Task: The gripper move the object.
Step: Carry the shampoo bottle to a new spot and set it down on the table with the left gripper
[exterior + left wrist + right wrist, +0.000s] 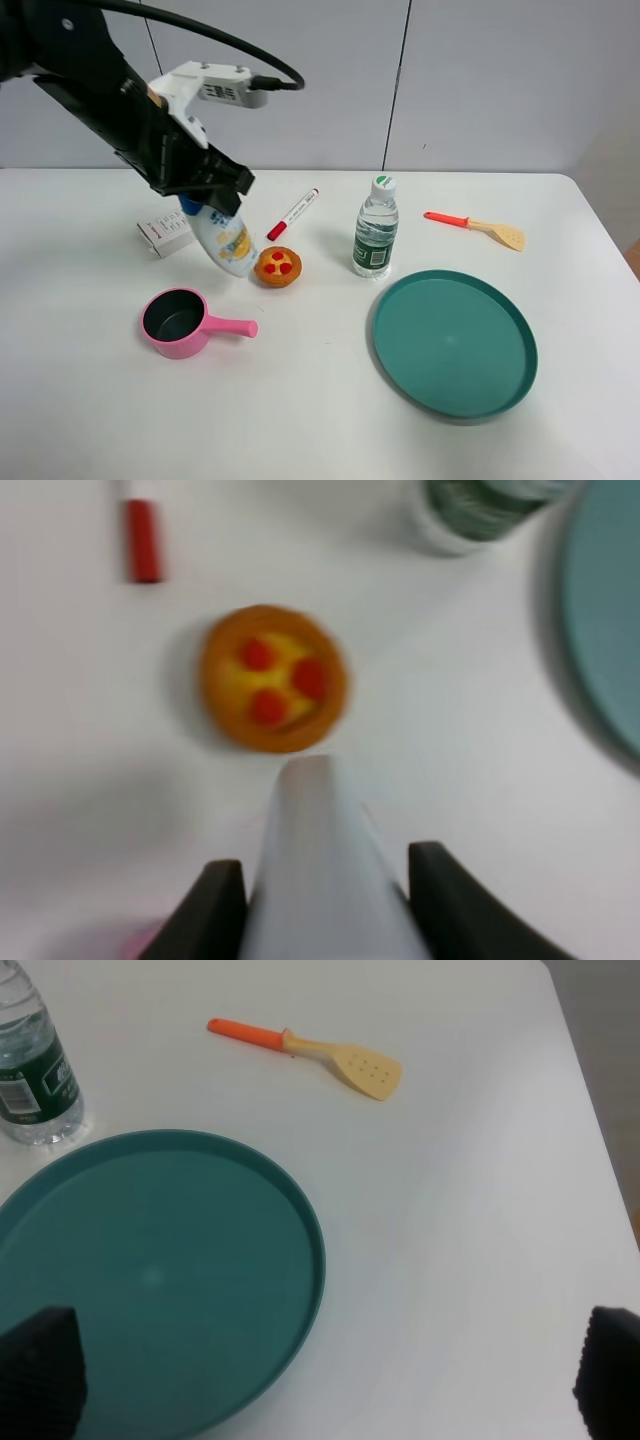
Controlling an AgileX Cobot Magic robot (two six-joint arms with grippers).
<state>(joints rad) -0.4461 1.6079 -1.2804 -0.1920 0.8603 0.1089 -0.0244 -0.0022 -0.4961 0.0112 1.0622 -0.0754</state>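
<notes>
So the shampoo bottle (226, 241) sits clamped in the left gripper (204, 198). The jaws are closed on its upper end by the blue cap, and the white body hangs out past the fingertips at a tilt, label facing the high camera. I honestly can't tell whether its base is touching the table (320, 430) or sits just off it. In the left wrist view the bottle (320, 870) fills the gap between the two black fingers (215, 910), though it's blurry. Just beyond the bottle's far end is a little orange tart (278, 267) with red dots on top, close to the bottle, and I can't say if they touch. Farther out past the tart there's a red marker (293, 213) and a clear water bottle (376, 228) standing upright, with a teal plate (455, 343) off to one side of that. Back by the arm, behind the jaws, there's a small white box (165, 233), and a pink pot (180, 322) lies near the bottle too. The right gripper (325, 1375) has its jaws spread wide over the plate's rim and bare table, with an orange-handled spatula (310, 1050) well ahead of them.
</notes>
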